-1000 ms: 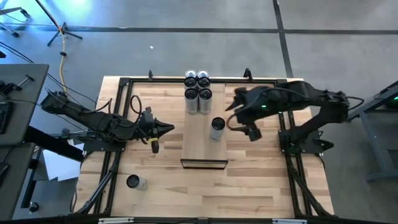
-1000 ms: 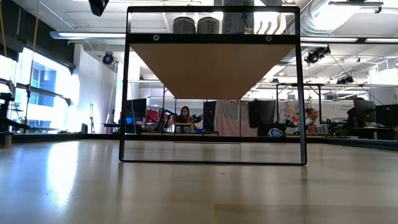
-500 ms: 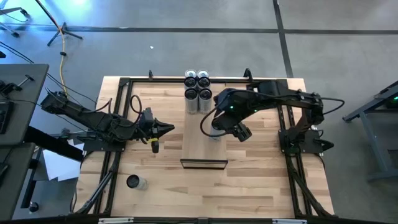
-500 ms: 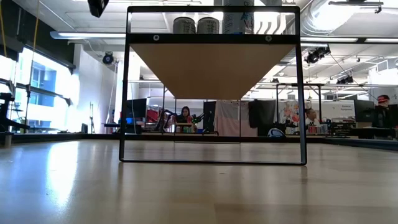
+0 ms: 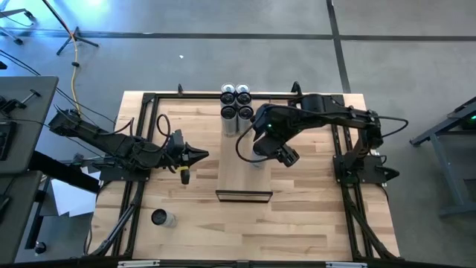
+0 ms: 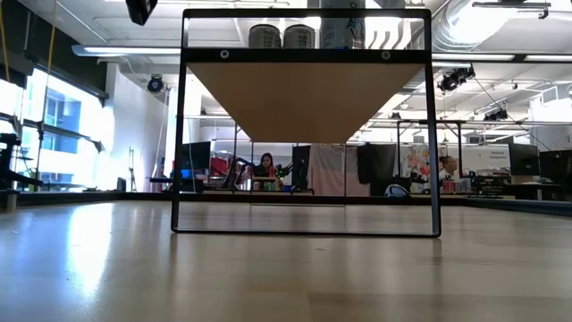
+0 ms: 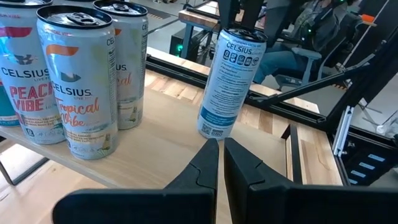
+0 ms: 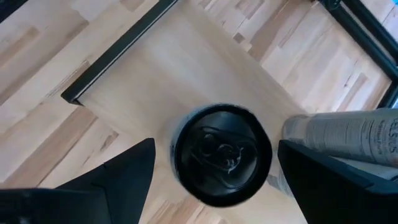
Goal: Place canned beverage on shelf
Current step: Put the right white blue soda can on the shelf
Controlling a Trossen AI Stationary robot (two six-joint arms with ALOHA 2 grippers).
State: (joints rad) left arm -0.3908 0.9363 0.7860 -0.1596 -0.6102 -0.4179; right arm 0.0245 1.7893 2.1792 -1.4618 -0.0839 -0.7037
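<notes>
Black right claw (image 8: 214, 171) hides can (image 7: 230, 84) (from above), shelf (image 5: 242, 175)

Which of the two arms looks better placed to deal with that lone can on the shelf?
The right. Its gripper hangs directly over the lone can on the shelf, open fingers either side of it. The left gripper waits shut beside the shelf, clear of the can.
</notes>
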